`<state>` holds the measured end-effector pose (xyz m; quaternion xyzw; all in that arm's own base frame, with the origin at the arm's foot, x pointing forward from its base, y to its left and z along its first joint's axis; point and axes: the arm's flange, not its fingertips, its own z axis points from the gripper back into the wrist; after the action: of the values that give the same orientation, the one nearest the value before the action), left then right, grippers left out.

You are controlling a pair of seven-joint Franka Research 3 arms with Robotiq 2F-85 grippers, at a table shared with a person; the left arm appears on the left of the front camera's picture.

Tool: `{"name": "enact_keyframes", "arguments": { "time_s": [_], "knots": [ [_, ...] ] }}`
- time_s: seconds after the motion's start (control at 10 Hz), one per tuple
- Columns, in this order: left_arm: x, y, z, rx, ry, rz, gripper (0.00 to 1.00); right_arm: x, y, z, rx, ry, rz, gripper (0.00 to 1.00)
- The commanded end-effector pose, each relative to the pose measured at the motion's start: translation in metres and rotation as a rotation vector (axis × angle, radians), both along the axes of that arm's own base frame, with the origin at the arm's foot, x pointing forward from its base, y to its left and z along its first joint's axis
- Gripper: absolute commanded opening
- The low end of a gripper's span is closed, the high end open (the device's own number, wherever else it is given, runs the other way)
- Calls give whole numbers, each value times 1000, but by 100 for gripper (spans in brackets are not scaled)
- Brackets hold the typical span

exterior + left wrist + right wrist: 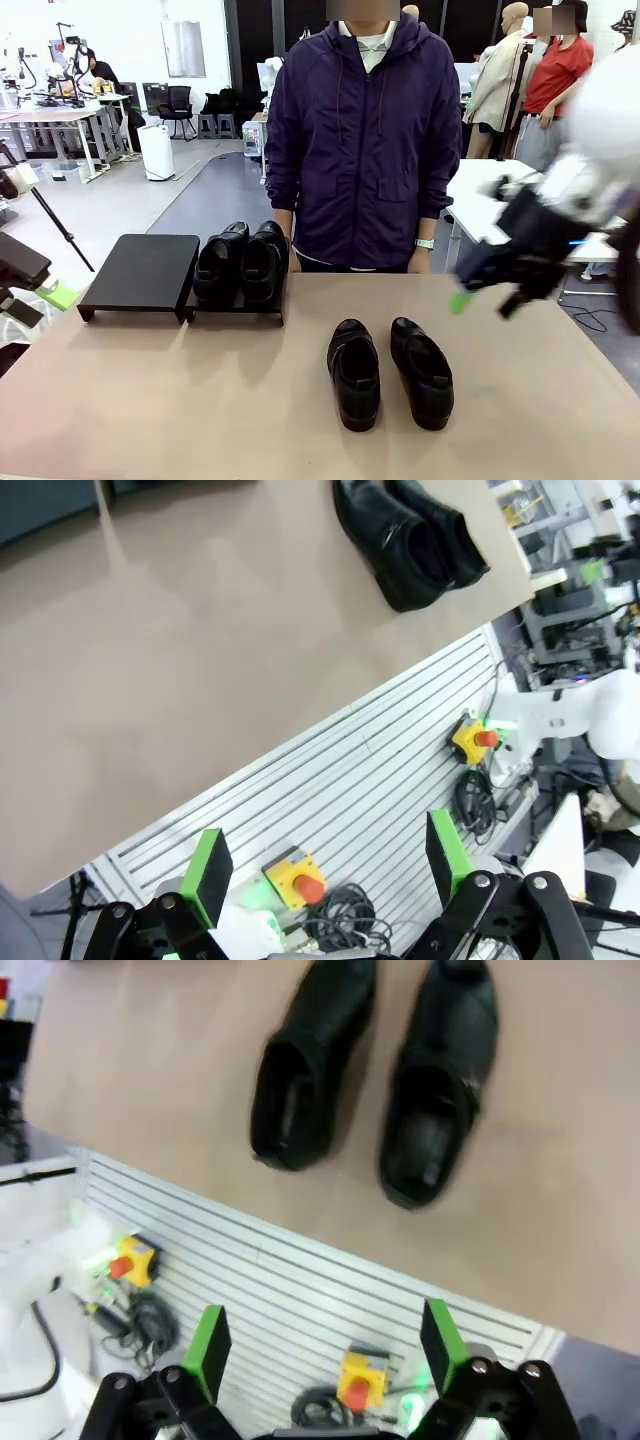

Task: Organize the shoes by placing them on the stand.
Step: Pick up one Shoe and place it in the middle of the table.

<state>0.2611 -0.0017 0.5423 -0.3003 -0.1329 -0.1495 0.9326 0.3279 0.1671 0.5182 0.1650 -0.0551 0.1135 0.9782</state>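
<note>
Two black glossy shoes lie side by side on the table's near middle, toes away from me. Another pair of shoes sits on the right panel of the black stand, whose left panel is bare. My right gripper hovers open above the table's right side, blurred, apart from the loose pair. My left gripper rests open at the far left edge. In the right wrist view the open gripper looks down at both loose shoes. In the left wrist view, beyond the open gripper, that pair lies far off.
A person in a dark purple jacket stands at the far edge, hands down behind the table. The tan tabletop is bare in front of the stand. Below the table's near edge run a slatted panel and yellow stop buttons.
</note>
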Motion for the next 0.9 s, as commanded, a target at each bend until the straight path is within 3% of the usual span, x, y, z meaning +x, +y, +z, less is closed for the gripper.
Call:
{"name": "enact_keyframes", "arguments": {
  "time_s": [0.0, 0.2, 0.3, 0.4, 0.5, 0.6, 0.7, 0.8],
  "knots": [
    [2, 2, 2, -1, -5, -11, 100, 41, 55, -24, -66, 45, -64, 100],
    [2, 2, 2, -1, -5, -11, 100, 51, 103, -48, -70, 13, -115, 100],
    [2, 2, 2, -1, -5, -11, 100, 56, 106, -54, -80, -8, -137, 100],
    [2, 2, 2, -1, -5, -11, 100, 35, 97, -51, -52, 29, -61, 100],
    [2, 2, 2, -1, -5, -11, 100, 35, 97, -51, -52, 29, -61, 100],
    [2, 2, 2, -1, -5, -11, 100, 49, 105, -64, -59, 25, -87, 100],
    [2, 2, 2, -1, -5, -11, 100, 59, 121, -77, -190, -1, -240, 100],
    [2, 2, 2, -1, -5, -11, 100, 72, 123, -96, -177, 18, -244, 100]
  ]
}}
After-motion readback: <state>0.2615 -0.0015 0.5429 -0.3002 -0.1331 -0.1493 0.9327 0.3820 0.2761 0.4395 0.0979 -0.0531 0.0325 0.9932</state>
